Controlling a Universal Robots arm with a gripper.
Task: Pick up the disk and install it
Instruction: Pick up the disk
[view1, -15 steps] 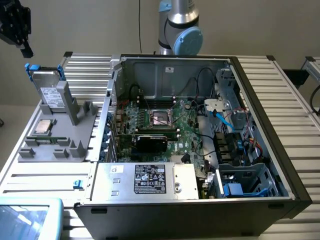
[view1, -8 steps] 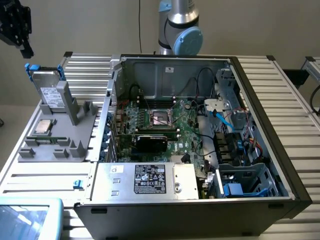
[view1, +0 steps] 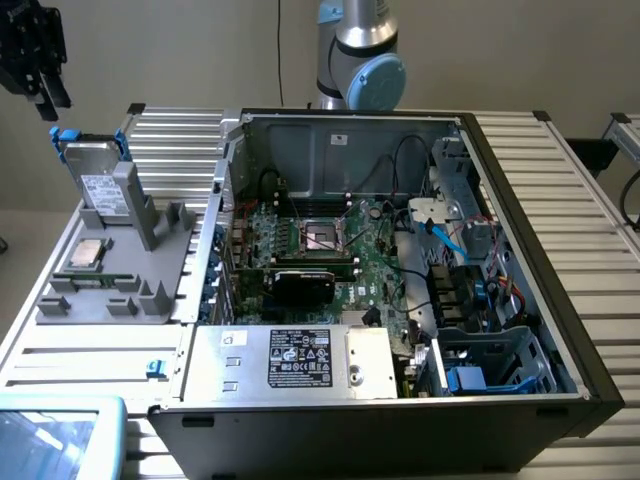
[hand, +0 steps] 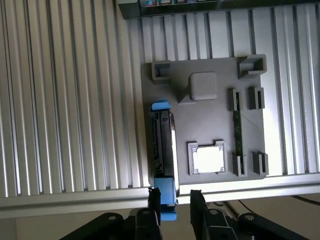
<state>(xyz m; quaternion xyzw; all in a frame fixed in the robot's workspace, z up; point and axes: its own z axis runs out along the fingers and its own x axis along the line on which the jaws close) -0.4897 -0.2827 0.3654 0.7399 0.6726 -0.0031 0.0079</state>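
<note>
The disk (view1: 100, 185) stands on edge in a slot at the far corner of the grey fixture tray (view1: 150, 290), at the exterior view's left. It is a grey drive with a white label and blue rails. In the wrist view I look down on the disk's (hand: 164, 150) thin top edge, with blue tabs at both ends. My gripper (view1: 48, 98) is close to the disk's top edge, at one blue tab. Its two black fingers (hand: 154, 202) stand apart with a gap between them, so the gripper (hand: 175, 202) is open and holds nothing.
The open computer case (view1: 520, 200) lies on the slatted aluminium table, with a blue-railed drive cage (view1: 500, 360) and a silver box with a black label (view1: 300, 360) inside. The fixture also carries a CPU chip (hand: 207, 158) and a memory stick (hand: 238, 130).
</note>
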